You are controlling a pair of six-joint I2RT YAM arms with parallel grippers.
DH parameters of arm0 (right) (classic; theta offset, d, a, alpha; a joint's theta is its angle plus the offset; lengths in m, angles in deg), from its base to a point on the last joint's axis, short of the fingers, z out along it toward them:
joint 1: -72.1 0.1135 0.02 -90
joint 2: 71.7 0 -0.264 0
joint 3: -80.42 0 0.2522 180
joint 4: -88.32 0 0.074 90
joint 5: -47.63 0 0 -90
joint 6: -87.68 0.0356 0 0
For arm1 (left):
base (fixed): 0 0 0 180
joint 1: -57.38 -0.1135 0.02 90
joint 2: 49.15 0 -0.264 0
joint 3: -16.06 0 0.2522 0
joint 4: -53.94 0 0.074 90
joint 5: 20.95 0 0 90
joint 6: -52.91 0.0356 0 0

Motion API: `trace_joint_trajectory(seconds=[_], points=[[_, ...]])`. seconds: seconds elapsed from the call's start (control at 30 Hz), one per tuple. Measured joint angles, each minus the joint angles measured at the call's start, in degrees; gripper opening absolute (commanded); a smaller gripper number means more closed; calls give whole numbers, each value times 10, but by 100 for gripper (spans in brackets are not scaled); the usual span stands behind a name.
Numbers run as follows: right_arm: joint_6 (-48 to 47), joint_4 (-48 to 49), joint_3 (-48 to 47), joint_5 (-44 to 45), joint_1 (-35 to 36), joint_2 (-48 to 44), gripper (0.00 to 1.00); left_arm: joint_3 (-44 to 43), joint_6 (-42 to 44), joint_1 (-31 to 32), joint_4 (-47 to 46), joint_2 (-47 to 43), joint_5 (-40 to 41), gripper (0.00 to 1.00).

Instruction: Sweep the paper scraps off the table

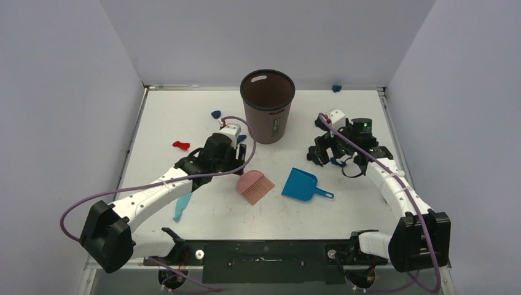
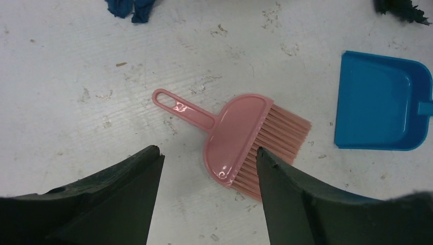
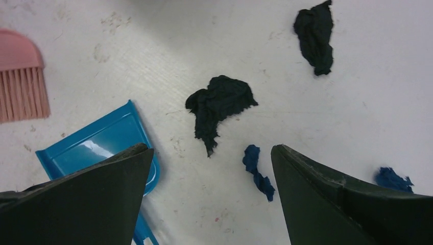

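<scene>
Paper scraps lie scattered on the white table (image 1: 178, 104). On the left are a red wad (image 1: 180, 145), a light-blue strip (image 1: 182, 206) and a blue wad (image 1: 215, 114). The right wrist view shows two black wads (image 3: 219, 102) (image 3: 314, 35) and two blue ones (image 3: 258, 171) (image 3: 390, 178). My left gripper (image 1: 236, 161) (image 2: 208, 151) is open and empty, hovering just short of the pink brush (image 2: 237, 132). My right gripper (image 1: 321, 155) (image 3: 210, 149) is open and empty above the scraps, next to the blue dustpan (image 3: 97, 145).
A brown waste bin (image 1: 267, 104) stands upright at the back middle. The pink brush (image 1: 255, 186) and blue dustpan (image 1: 301, 184) lie side by side at the front middle. A blue wad (image 1: 336, 88) lies at the far edge. Grey walls enclose three sides.
</scene>
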Motion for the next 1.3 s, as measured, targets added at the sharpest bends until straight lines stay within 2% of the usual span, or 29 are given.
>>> trace_joint_trajectory(seconds=[0.17,0.47,0.53,0.7,1.07,1.17,1.3], points=[[-37,-2,28,-3,46,1,90,-11,-72,33,38,14,31,70],[-48,3,44,-4,58,1,90,-3,-209,52,66,73,69,60],[-48,8,48,-4,58,1,90,-3,-220,54,70,90,75,58],[-49,10,58,-14,58,-2,90,-9,-243,54,76,133,89,41],[-50,10,69,-42,57,-18,90,-16,-285,54,67,204,87,41],[-51,9,69,-46,54,-18,90,-26,-292,54,61,221,83,35],[-51,9,70,-51,50,-18,90,-39,-296,54,51,237,79,19]])
